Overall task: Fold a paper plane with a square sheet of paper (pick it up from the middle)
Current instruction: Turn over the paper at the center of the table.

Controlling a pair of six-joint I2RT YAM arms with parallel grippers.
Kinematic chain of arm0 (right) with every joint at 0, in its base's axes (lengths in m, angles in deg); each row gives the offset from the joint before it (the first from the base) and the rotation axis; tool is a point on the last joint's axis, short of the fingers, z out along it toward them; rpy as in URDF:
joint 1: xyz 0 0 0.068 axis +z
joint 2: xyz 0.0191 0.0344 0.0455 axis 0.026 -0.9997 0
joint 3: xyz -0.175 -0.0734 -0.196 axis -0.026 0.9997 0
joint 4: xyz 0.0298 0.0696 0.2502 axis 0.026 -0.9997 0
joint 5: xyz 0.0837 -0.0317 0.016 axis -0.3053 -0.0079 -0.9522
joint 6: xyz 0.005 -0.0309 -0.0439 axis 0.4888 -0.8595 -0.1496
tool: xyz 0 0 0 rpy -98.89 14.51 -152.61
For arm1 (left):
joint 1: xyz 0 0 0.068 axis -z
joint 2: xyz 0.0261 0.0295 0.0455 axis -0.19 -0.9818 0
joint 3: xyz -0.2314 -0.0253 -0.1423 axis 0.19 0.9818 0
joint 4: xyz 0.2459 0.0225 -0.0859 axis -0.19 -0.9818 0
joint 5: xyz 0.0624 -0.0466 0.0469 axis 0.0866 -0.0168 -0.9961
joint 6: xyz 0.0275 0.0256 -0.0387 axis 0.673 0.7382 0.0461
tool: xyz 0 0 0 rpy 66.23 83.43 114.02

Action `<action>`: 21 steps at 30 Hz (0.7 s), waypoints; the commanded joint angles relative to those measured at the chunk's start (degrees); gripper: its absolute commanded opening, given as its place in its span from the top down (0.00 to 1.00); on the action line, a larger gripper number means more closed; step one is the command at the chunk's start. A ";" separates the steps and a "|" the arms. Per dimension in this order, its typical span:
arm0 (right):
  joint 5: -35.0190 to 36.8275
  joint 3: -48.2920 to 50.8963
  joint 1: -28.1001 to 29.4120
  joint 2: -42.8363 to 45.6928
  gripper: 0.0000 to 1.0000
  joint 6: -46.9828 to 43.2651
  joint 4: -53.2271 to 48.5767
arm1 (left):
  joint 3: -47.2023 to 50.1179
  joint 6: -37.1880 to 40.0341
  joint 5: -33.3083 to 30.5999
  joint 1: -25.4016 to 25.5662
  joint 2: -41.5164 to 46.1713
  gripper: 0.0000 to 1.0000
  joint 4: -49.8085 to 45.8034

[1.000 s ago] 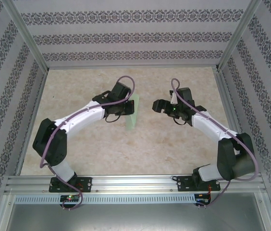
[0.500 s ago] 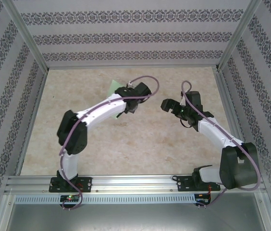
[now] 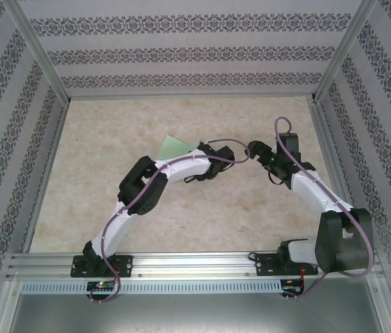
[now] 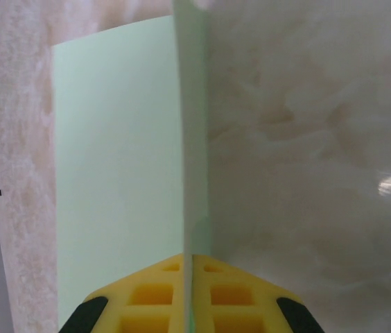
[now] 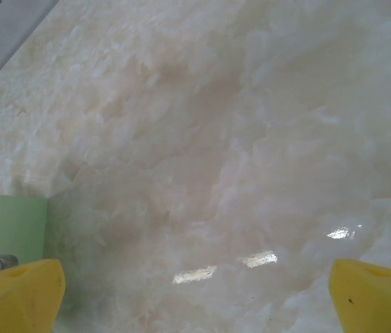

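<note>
Observed left gripper [image 4: 188, 270] clamped on the square sheet of paper [image 4: 116, 152], pinched edge-on between its yellow fingers [image 4: 147, 295], remainder spread leftward over the marbled table [image 4: 306, 152]. Located sheet near table centre in top view. Noted right gripper [image 5: 195, 298] spread wide, holding nothing, near the left gripper.

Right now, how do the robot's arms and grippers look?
The left arm and right arm have white links, black joints and a purple cable each. The left gripper and right gripper have yellow fingers; the left ones show square pockets.
</note>
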 commanded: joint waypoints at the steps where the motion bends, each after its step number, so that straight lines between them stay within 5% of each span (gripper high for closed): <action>1: 1.48 0.27 -0.64 0.66 0.02 1.06 -0.32 | -0.83 -1.57 2.03 1.24 -1.51 0.98 -0.30; 5: 1.28 0.18 -0.79 0.01 0.02 1.40 -0.47 | 0.30 -2.89 6.17 1.35 -1.86 0.92 1.30; 11: 1.25 -0.21 -0.95 0.03 0.02 1.33 -0.98 | -0.90 -4.21 12.30 1.44 0.40 0.67 -0.21; 21: -7.76 -2.17 -0.64 -2.69 0.05 0.01 -0.59 | 8.37 -5.73 32.98 -1.21 19.68 0.34 11.86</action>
